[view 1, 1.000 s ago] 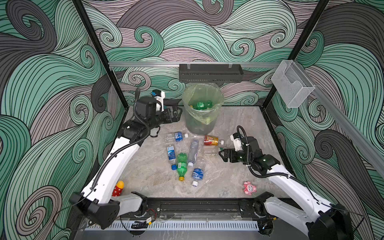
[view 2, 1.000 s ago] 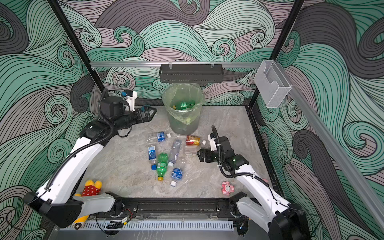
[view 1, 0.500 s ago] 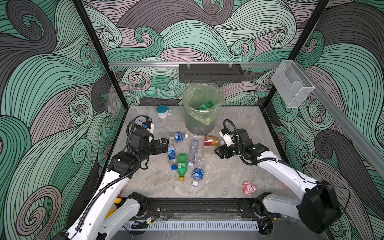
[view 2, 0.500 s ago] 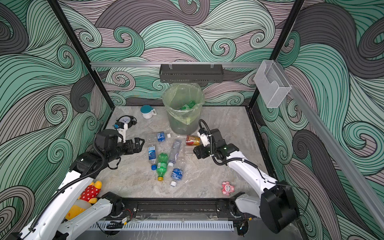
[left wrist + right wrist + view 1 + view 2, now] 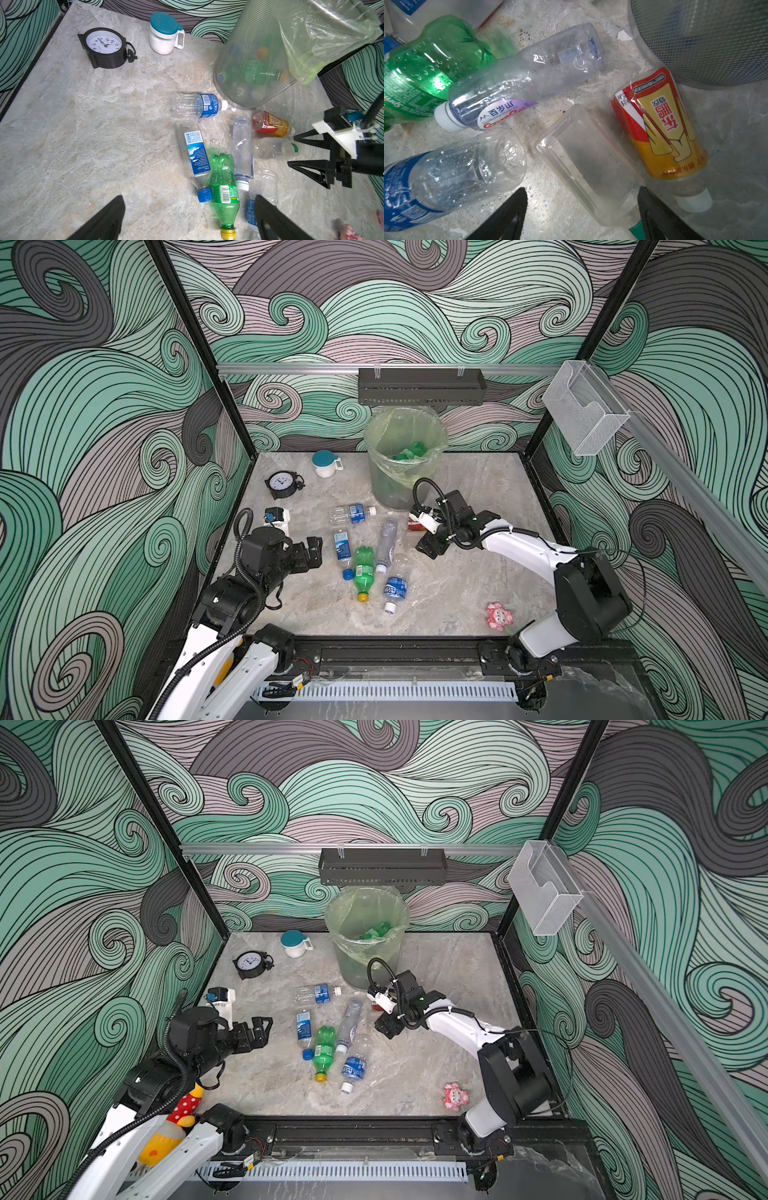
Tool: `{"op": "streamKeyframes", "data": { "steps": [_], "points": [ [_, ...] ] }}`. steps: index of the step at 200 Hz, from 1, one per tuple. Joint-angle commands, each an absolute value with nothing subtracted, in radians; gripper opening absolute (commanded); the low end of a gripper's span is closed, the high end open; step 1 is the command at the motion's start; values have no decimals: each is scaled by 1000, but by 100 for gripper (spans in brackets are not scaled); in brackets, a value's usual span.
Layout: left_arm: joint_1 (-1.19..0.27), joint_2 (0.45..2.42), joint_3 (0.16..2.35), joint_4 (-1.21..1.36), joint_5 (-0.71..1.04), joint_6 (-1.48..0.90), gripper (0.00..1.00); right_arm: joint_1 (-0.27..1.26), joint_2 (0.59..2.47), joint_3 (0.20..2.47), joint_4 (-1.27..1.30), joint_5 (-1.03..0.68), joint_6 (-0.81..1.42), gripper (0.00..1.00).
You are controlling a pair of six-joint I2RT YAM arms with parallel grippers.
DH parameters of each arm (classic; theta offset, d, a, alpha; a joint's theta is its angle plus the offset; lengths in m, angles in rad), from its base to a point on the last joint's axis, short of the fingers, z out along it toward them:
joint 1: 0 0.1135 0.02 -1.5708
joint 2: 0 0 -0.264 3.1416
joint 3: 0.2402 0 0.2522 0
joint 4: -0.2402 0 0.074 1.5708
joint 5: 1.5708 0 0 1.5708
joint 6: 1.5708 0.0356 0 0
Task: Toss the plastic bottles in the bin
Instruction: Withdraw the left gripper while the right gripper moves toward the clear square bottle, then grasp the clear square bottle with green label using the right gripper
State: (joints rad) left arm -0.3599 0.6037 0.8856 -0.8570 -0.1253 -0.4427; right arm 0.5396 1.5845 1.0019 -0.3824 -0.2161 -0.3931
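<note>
Counter (image 5: 498,477) stone lies bare in both top views at lower left and right of centre; the plastic bottles (image 5: 365,568) cluster mid-frame below the bin (image 5: 382,485) at the back wall. Left fingers (image 5: 312,545) gape empty just left. Left wrist view: green bottle (image 5: 223,187) runs vertical, yellow cap down. Right wrist view: right fingers (image 5: 508,212) spread astride a clear bottle (image 5: 587,162) lying diagonal, cap end lower right.
</note>
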Motion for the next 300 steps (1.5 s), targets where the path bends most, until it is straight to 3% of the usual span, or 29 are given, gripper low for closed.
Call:
{"op": "streamKeyframes", "data": {
  "steps": [1, 97, 185, 240, 269, 300],
  "points": [
    [-352, 591, 887, -903, -159, -456, 98, 539, 1634, 1045, -394, -216, -457, 84],
    [-352, 604, 870, -902, -172, -448, 99, 569, 1687, 1060, -465, -198, -415, 75],
    [-353, 613, 869, -901, -173, -448, 98, 608, 1769, 1106, -491, -111, -332, 79],
    [-353, 591, 853, -909, -182, -454, 98, 617, 1801, 1138, -527, -109, -263, 62],
    [-352, 584, 844, -910, -196, -453, 98, 618, 1750, 1117, -526, -115, -204, 52],
    [-352, 592, 831, -897, -202, -458, 98, 618, 1638, 1050, -481, -145, -150, 47]
  ]
}}
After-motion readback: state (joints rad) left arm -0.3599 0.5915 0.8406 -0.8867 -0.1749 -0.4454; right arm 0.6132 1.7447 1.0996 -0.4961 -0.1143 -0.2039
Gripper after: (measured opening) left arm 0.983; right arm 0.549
